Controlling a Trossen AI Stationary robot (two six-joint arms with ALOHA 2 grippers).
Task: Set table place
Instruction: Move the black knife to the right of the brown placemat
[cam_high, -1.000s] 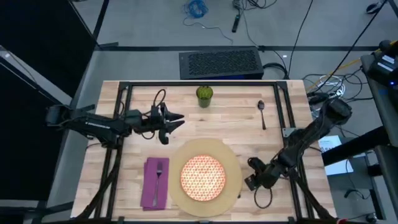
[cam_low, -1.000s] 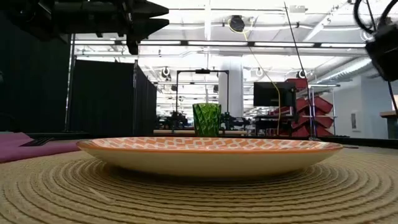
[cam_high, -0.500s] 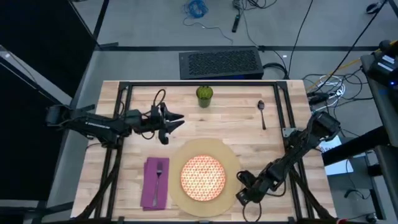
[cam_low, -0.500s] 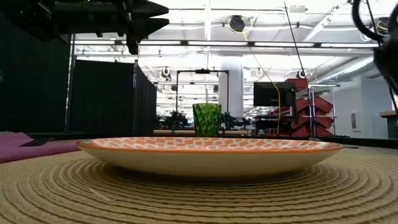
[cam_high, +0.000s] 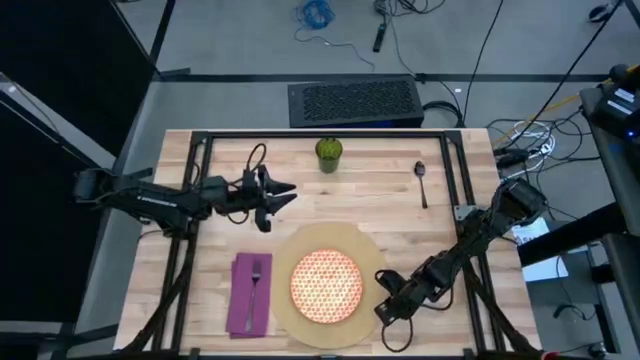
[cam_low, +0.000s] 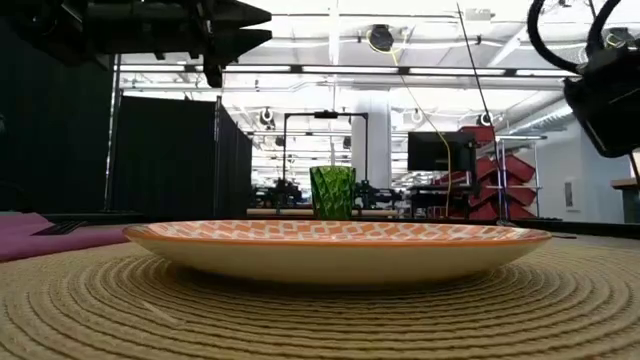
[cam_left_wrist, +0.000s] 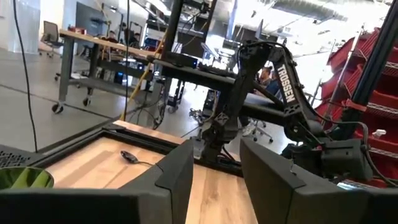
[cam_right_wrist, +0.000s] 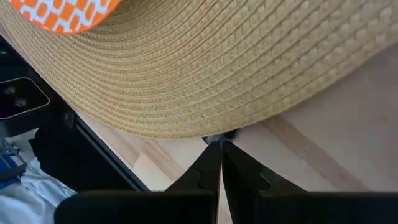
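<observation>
— What is set?
— Mat (cam_high: 330, 285), plate (cam_high: 326, 285), napkin (cam_high: 250, 294), fork (cam_high: 256, 283). Spoon (cam_high: 421, 180) and cup (cam_high: 328, 152) wait far from the right tool (cam_high: 385, 308).
— The tools?
— Right pinched shut at the mat's edge; left tool (cam_high: 283, 194) open.

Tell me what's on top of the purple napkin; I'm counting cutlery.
On the purple napkin lies one metal fork, lengthwise. No knife shows on it. The spoon lies apart on the table. Anything beneath the cloth is hidden.

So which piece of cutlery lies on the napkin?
The fork, lying on the purple napkin left of the mat. The spoon lies on the bare table at the far right.
</observation>
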